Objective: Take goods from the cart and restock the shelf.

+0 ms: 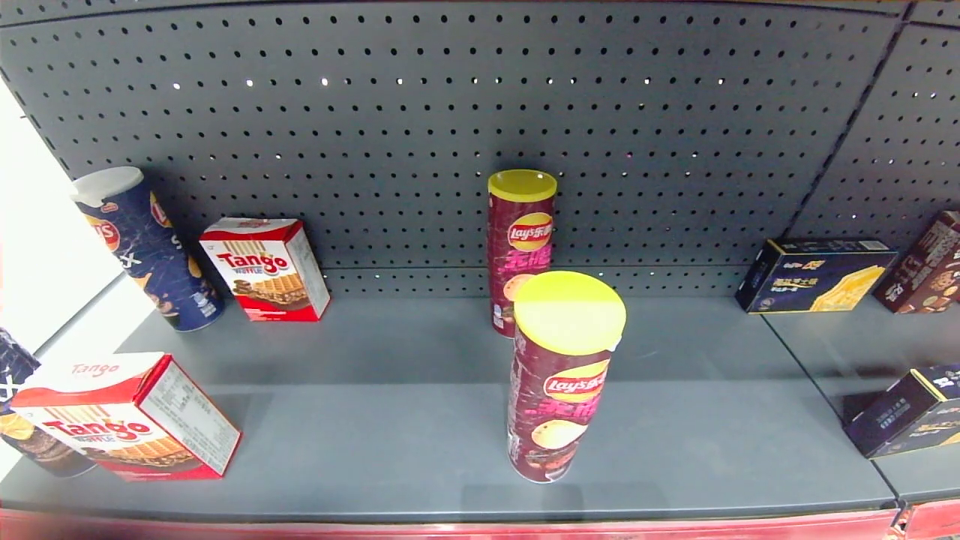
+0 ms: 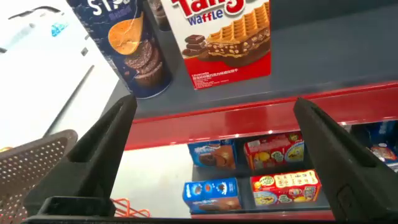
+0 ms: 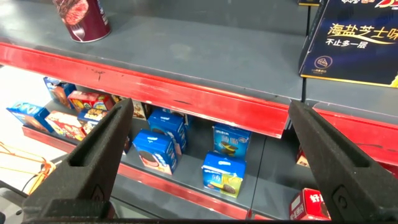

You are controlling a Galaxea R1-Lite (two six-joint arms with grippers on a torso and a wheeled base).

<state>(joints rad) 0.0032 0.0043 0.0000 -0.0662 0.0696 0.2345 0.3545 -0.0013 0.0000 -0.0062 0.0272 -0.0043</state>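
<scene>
While both arms hang just below the shelf's red front lip, neither carries goods. The left end effector [image 2: 214, 107] has its two black, wedge-shaped fingers spread wide with nothing between them, and the right end effector [image 3: 211, 106] is spread just as wide and equally empty.

Restocking looks partly done. Two maroon chip cans stand upright at the centre of the head view, the front chip can [image 1: 559, 390] near the edge of the shelf [image 1: 420, 420] and the rear chip can [image 1: 520, 247] close to the pegboard back panel [image 1: 450, 112]. Broad bare stretches of deck on either side suggest more is left to place, and another item would have to be fetched from the cart first. A grey perforated basket wall [image 2: 37, 155] beside the left fingers may be that cart, though I cannot be sure.

The chip cans are smooth, glossy cylinders with flat yellow plastic lids. At left, the wafer box [image 1: 266, 266] is crisp-cornered printed cardboard, and the dark blue can [image 1: 150, 247] in the upper left has a white lid. The shelf deck is matte grey painted metal.
</scene>
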